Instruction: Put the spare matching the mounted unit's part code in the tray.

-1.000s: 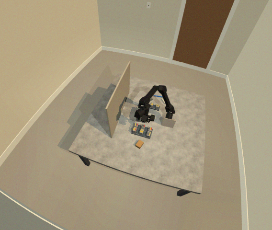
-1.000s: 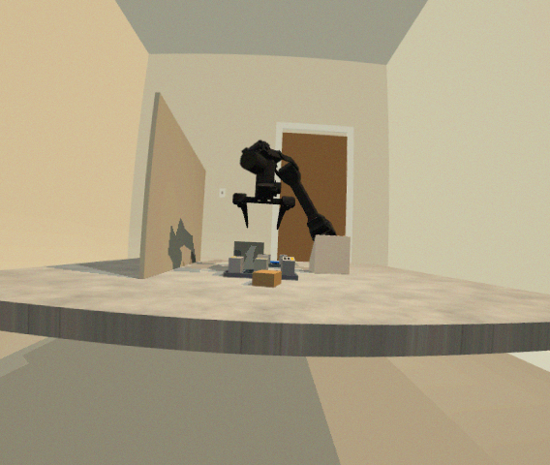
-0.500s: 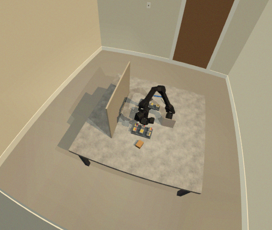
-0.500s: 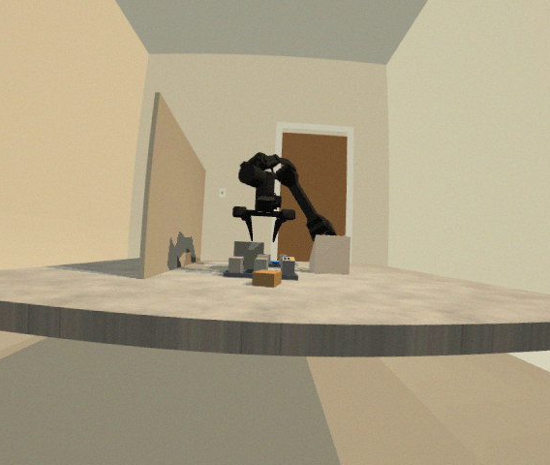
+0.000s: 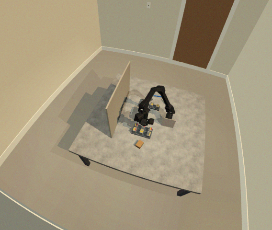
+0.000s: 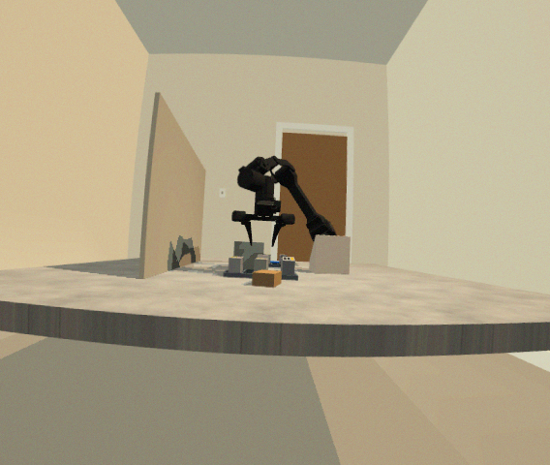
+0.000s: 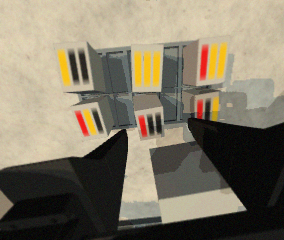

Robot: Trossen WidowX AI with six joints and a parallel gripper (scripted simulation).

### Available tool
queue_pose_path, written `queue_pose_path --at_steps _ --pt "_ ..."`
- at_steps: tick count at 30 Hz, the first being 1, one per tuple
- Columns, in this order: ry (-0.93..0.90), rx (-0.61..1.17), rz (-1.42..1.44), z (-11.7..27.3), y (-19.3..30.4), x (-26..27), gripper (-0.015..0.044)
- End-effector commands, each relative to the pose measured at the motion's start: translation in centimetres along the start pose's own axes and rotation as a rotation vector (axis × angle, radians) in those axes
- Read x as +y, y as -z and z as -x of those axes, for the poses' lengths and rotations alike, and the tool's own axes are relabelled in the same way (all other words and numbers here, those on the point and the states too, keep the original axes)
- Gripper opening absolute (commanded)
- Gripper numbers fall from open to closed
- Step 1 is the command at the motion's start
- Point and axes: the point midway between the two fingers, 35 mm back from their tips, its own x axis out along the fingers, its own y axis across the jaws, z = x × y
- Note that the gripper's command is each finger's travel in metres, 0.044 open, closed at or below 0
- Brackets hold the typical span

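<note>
While the arm reaches out from its base beside a pale block, the end effector hangs point-down over a dark rack of six spares on the table. Its two dark fingers stand partly spread with only air and table between them; nothing is held.

In the wrist view the spares sit in two rows of three, each a grey cube with three coloured bars on its face. Far row, left to right:
- yellow-black-black spare;
- all-yellow spare;
- red-yellow-yellow spare.

Near row, left to right:
- red-yellow-black spare;
- red-black-black spare;
- a spare showing red, black and yellow bars, its lower edge hidden behind the right finger.

The gap between the fingers lines up below the red-black-black spare, which sits in the middle of the near row; the fingertips are above the rack, not touching any cube.

In the exterior view an orange box lies on the table just in front of the rack, and a taller grey unit stands behind the rack. A tall tan panel stands upright on the table to the left of the arm. In the top view a second small rack lies behind the arm. The code on the grey unit cannot be read from these views.
</note>
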Motion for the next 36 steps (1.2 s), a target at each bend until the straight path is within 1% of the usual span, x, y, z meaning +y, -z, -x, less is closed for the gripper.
queue_pose_path --at_steps 1,36 --pt "-0.004 0.008 0.007 -1.1 0.1 0.1 0.0300" --pt "-0.004 0.012 0.006 -6.8 0.5 0.3 0.0300"
